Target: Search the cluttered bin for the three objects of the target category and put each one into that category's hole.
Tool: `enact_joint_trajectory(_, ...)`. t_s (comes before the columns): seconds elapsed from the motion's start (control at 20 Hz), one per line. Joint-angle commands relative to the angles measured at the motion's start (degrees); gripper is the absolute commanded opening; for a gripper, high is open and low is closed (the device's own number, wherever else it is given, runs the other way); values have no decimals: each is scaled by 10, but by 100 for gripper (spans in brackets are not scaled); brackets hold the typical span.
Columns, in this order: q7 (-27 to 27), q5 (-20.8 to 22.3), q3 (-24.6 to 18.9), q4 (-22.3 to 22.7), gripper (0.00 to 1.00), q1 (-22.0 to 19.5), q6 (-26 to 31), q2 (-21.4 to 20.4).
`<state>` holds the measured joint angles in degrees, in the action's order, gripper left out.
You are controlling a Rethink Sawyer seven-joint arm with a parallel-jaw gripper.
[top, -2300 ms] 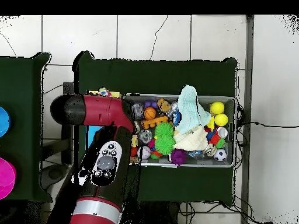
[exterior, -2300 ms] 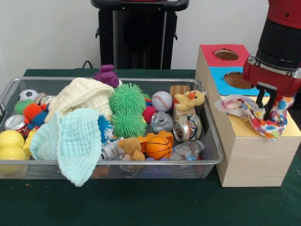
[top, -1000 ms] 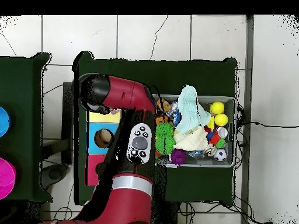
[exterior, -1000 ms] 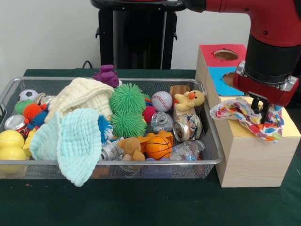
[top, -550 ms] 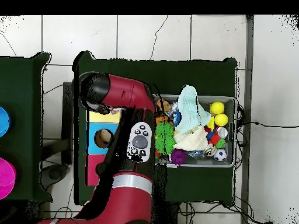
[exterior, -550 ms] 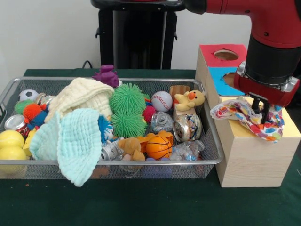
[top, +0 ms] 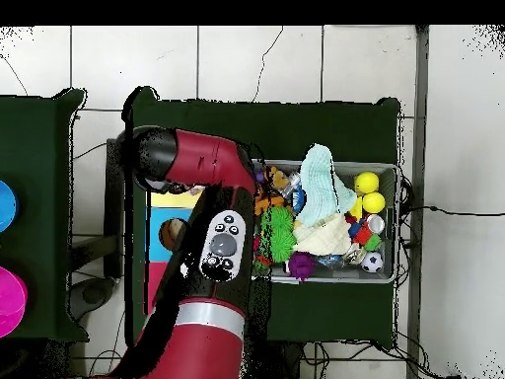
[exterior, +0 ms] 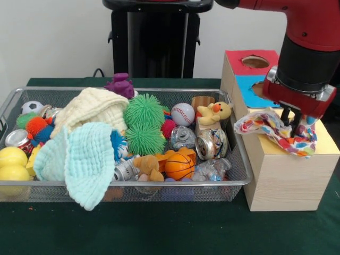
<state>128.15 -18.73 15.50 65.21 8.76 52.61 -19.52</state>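
Gripper: red-and-black claw (exterior: 296,120) hangs over the yellow top of the pale wooden box (exterior: 287,175), its dark fingers closed on a patchwork cloth (exterior: 276,131).
Cloth: white with red, blue, yellow and pink patches; it drapes across the yellow top, one end spilling over the box edge toward the bin.
Hole: the yellow-topped opening is hidden under cloth and claw; the red-topped hole (exterior: 255,61) shows clearly behind, the blue-topped one (exterior: 258,89) only partly.
Bin: silver wire-mesh tray (exterior: 240,179) sits just beside the box, packed with clutter.
Inside: mint waffle cloth (exterior: 79,159) hangs over the near rim, cream waffle cloth (exterior: 93,109) behind it; 2 green spiky balls (exterior: 143,125), a baseball (exterior: 183,113), a small basketball (exterior: 179,166), a yellow duck (exterior: 214,112), crushed cans (exterior: 211,143).
Overhead: the arm (top: 202,247) covers part of the box and the bin's nearest end.
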Motion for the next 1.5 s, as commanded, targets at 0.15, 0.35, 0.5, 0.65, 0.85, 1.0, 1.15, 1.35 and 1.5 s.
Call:
enact_joint_trajectory(0.15,95,87,90,-9,0,10,-11,5)
enact_joint_trajectory(0.35,101,59,70,17,0,12,24,-20)
enact_joint_trajectory(0.5,125,33,43,52,0,14,-11,-3)
enact_joint_trajectory(0.65,133,9,13,67,0,7,-42,19)
enact_joint_trajectory(0.85,143,-18,-4,74,0,5,-54,34)
enact_joint_trajectory(1.0,150,-42,-14,85,0,7,-63,38)
enact_joint_trajectory(1.15,153,-59,-16,94,0,13,-60,37)
enact_joint_trajectory(1.35,150,-79,-21,102,0,16,-57,37)
enact_joint_trajectory(1.5,152,-91,-23,105,0,23,-53,36)
